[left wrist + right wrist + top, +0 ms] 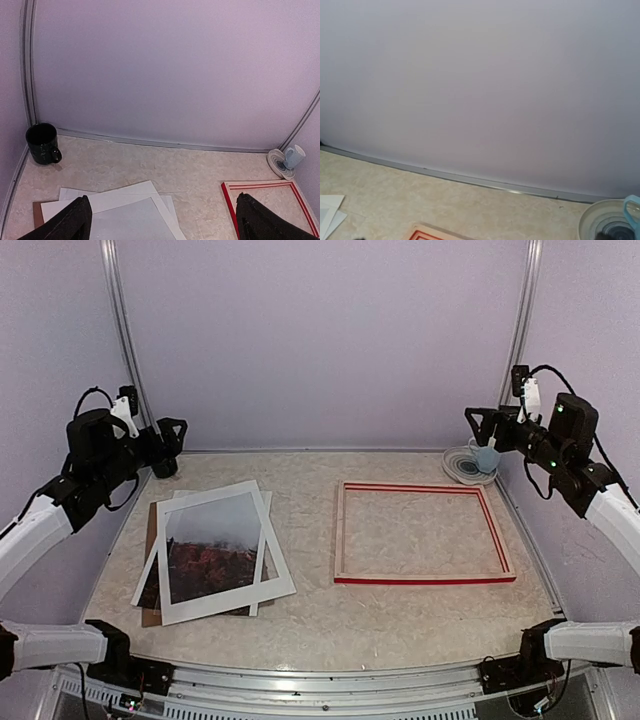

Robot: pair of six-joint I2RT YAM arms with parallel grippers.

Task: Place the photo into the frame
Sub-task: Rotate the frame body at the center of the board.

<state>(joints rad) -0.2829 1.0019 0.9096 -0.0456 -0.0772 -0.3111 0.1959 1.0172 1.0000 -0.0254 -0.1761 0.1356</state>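
Top external shows us the photo (212, 545) lying face up on the left half of the table (400, 635), its grey sky toward the back wall and the reddish-brown land toward the arms. A white mat (228, 606) lies slanted over it, so that we see the print through the cut-out. A brown backing board (149, 617) peeks out beneath the stack at the near left corner. The frame (424, 579) lies flat on the right half, well apart from the stack, with red edges, pale wood facing up and bare table showing through its opening. The left gripper (168, 448) hangs raised near the back left corner, and the right gripper (482, 427) hangs raised near the back right corner, above a pale blue cup (487, 458) that stands on a ringed plate (460, 469). Neither holds anything. In the left wrist view we see its two dark fingers (67, 222) spread wide at the bottom corners with nothing between them. Below them lie the white sheets of the stack with a grey sheet inside the mat's border, a sliver of the brown board at the left and the red corner of the frame at the right. A black mug (43, 144) stands in the back left corner, and the cup and plate sit far right. In the right wrist view we mostly see the wall. Only a corner of the frame, a corner of the white sheets and the plate with the cup appear along the bottom, and its fingers hardly show here. In the top view, its jaws stand apart and empty.
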